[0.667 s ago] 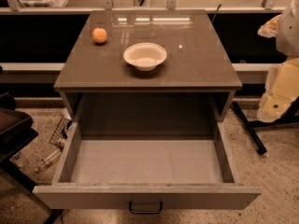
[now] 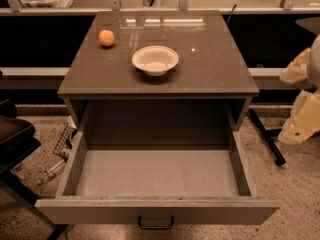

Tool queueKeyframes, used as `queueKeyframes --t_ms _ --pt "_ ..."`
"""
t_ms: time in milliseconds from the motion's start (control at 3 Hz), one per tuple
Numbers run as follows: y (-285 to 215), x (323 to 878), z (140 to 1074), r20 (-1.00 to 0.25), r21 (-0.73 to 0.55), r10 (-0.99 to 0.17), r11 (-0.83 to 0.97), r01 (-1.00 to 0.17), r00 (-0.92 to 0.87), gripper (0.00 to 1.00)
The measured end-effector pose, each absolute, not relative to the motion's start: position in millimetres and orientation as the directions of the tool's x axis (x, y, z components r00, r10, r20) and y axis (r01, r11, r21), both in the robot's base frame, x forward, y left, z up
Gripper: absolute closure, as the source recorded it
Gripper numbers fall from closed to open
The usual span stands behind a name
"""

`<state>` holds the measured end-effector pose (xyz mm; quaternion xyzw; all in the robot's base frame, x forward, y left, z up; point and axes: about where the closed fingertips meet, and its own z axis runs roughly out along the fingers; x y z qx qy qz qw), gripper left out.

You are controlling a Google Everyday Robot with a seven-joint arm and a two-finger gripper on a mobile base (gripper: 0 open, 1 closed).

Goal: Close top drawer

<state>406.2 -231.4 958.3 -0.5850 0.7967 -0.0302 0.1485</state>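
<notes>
The top drawer (image 2: pixel 155 176) of the grey-brown cabinet (image 2: pixel 200 69) is pulled far out toward the camera. Its deep box is empty. Its flat front (image 2: pixel 90 213) is at the bottom of the view, with a small dark loop handle (image 2: pixel 156 223) at centre. My gripper (image 2: pixel 301 118) shows as pale yellow-white parts at the right edge. It is right of the cabinet, higher than the drawer opening, and apart from the drawer. The lower drawers are hidden beneath the open one.
A white bowl (image 2: pixel 155 60) and an orange fruit (image 2: pixel 106 37) sit on the cabinet top. A dark bar (image 2: pixel 266 136) lies on the speckled floor at the right. A dark seat-like object (image 2: pixel 15 134) and a wire object (image 2: pixel 65 140) are at the left. A shelf rail (image 2: pixel 160 6) runs behind.
The gripper at the right edge has moved lower and slightly right. The drawer, bowl and fruit have not moved.
</notes>
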Motion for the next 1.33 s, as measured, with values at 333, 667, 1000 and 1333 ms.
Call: queueKeyframes --t_ms 333,667,1000,1333 --pt "-254 363 919 -0.247 -0.163 -0.900 0.404 -0.900 -0.359 0.48" --pt "-265 317 874 -0.338 -0.121 -0.845 0.476 -0.871 -0.414 0.72" --pt "-265 279 822 -0.434 -0.055 -0.779 0.524 -0.850 -0.452 0.95" --pt "-255 256 782 -0.500 0.003 -0.728 0.540 -0.842 -0.469 1.00"
